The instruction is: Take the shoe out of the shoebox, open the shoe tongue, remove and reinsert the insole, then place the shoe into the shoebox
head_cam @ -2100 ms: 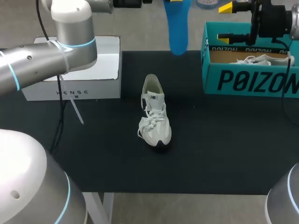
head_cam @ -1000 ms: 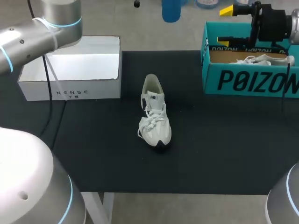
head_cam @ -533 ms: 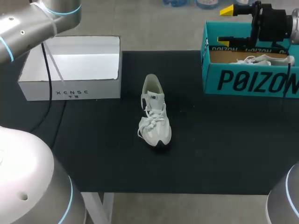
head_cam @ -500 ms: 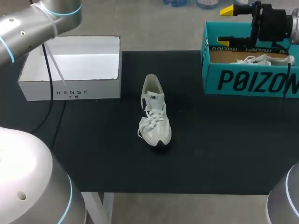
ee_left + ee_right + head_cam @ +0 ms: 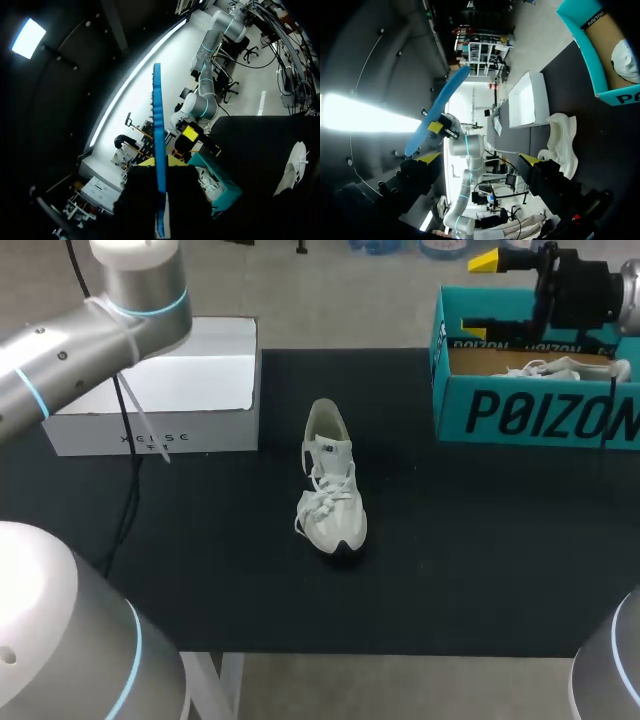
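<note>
- The left arm (image 5: 90, 350) has swung lower across the white box (image 5: 215, 380) at upper left, and the blue insole (image 5: 157, 125) has left the head view.
- The left end effector (image 5: 161, 167) pinches that insole. The right end effector (image 5: 480, 159) is spread wide by the teal shoebox (image 5: 520, 412), upper right.
- The white shoe (image 5: 333, 490) lies mid-frame on the black worktop (image 5: 480, 540), toe toward the lower edge, well apart from the shoebox.

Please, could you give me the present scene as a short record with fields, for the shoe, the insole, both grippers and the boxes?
shoe: on its sole, middle of the table, outside both boxes
insole: blue, out of the shoe, held in the air
left gripper: shut on the insole
right gripper: open, empty, above the teal shoebox
teal shoebox: far right, open, a second shoe inside
white box: far left, open
</note>
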Controlling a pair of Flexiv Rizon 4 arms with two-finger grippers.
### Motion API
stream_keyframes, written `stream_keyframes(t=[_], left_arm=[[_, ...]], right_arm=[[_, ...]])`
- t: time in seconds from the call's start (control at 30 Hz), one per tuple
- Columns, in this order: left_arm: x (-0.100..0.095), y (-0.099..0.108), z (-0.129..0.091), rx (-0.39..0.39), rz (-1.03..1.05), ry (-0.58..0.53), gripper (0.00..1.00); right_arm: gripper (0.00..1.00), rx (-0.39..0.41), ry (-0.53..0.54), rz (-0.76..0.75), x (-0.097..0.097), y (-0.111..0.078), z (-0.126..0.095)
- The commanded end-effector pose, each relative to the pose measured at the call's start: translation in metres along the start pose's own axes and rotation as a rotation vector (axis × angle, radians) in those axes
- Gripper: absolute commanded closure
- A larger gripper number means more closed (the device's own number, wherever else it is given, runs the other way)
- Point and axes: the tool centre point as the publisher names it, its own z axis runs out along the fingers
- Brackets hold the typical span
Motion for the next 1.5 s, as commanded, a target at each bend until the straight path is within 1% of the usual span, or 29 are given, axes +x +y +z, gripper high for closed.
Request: stream_keyframes(t=[0.03, 0.07, 0.1, 0.17, 0.27, 0.33, 0.37, 0.4, 0.5, 0.57, 0.6, 0.7, 0.73, 0.8, 0.93, 1.07, 1.13, 1.17, 1.2, 1.23, 1.27, 1.3, 1.33, 1.37, 1.4, 1.5], left_arm=[[0.001, 0.004, -0.002, -0.017, 0.219, 0.029, 1.0], [0.002, 0.005, -0.001, 0.014, 0.253, 0.031, 1.0], [0.004, 0.008, -0.002, -0.001, 0.29, 0.021, 1.0], [0.009, 0.013, -0.005, -0.008, 0.336, 0.062, 1.0], [0.014, 0.018, -0.007, 0.002, 0.396, 0.062, 1.0], [0.015, 0.018, -0.008, 0.011, 0.415, 0.055, 1.0], [0.016, 0.019, -0.008, 0.007, 0.474, 0.063, 1.0], [0.015, 0.019, -0.008, 0.009, 0.483, 0.066, 1.0], [0.017, 0.02, -0.007, -0.012, 0.573, 0.078, 1.0], [0.019, 0.023, -0.007, -0.038, 0.601, 0.073, 1.0], [0.021, 0.025, -0.006, -0.04, 0.613, 0.049, 1.0], [0.028, 0.029, -0.001, -0.024, 0.586, -0.013, 1.0], [0.032, 0.029, 0.003, -0.001, 0.56, -0.043, 1.0], [0.037, 0.029, 0.008, 0.02, 0.543, -0.074, 1.0], [0.049, 0.032, 0.018, 0.036, 0.53, -0.038, 1.0], [0.057, 0.034, 0.025, 0.047, 0.521, -0.003, 1.0], [0.06, 0.036, 0.028, 0.048, 0.523, -0.003, 1.0], [0.061, 0.037, 0.03, 0.05, 0.523, 0.004, 1.0], [0.062, 0.038, 0.032, 0.053, 0.529, 0.008, 1.0], [0.062, 0.039, 0.034, 0.054, 0.536, 0.016, 1.0], [0.063, 0.04, 0.037, 0.059, 0.541, 0.022, 1.0], [0.063, 0.04, 0.039, 0.062, 0.553, 0.025, 1.0], [0.064, 0.04, 0.041, 0.064, 0.553, 0.029, 1.0], [0.064, 0.04, 0.042, 0.073, 0.562, 0.038, 1.0], [0.065, 0.04, 0.044, 0.074, 0.567, 0.041, 1.0], [0.069, 0.04, 0.046, 0.078, 0.565, 0.041, 1.0]], right_arm=[[0.0, 0.023, 0.039, 0.004, 0.002, 0.002, 0.005], [0.0, 0.027, 0.046, 0.003, 0.004, 0.002, 0.006], [0.0, 0.031, 0.049, 0.003, 0.006, 0.001, 0.006], [0.0, 0.034, 0.051, 0.001, 0.007, -0.001, 0.007], [0.0, 0.038, 0.054, 0.001, 0.007, -0.002, 0.006], [0.0, 0.036, 0.055, 0.003, 0.007, -0.002, 0.005], [0.0, 0.035, 0.057, 0.005, 0.006, -0.003, 0.004], [0.0, 0.035, 0.058, 0.005, 0.007, -0.003, 0.004], [0.0, 0.038, 0.069, 0.003, 0.012, -0.004, 0.005], [0.0, 0.042, 0.074, -0.005, 0.017, -0.005, 0.006], [0.0, 0.046, 0.076, -0.011, 0.021, -0.005, 0.007], [0.0, 0.053, 0.081, -0.025, 0.027, -0.006, 0.01], [0.0, 0.054, 0.082, -0.028, 0.029, -0.005, 0.01], [0.0, 0.057, 0.084, -0.032, 0.03, -0.005, 0.012], [0.0, 0.069, 0.087, -0.043, 0.034, -0.004, 0.014], [0.0, 0.083, 0.069, -0.061, 0.036, 0.0, 0.019], [0.0, 0.089, 0.057, -0.068, 0.037, 0.001, 0.021], [0.04, 0.095, 0.038, -0.077, 0.036, 0.002, 0.024], [0.13, 0.098, 0.028, -0.082, 0.036, 0.003, 0.027], [0.19, 0.105, 0.019, -0.087, 0.036, 0.003, 0.029], [0.21, 0.105, 0.011, -0.091, 0.036, 0.004, 0.03], [0.26, 0.108, 0.004, -0.094, 0.035, 0.006, 0.031], [0.33, 0.109, 0.001, -0.095, 0.034, 0.007, 0.033], [0.49, 0.111, -0.001, -0.091, 0.033, 0.009, 0.035], [0.53, 0.116, -0.006, -0.088, 0.032, 0.011, 0.036], [0.53, 0.124, -0.011, -0.082, 0.03, 0.014, 0.04]])
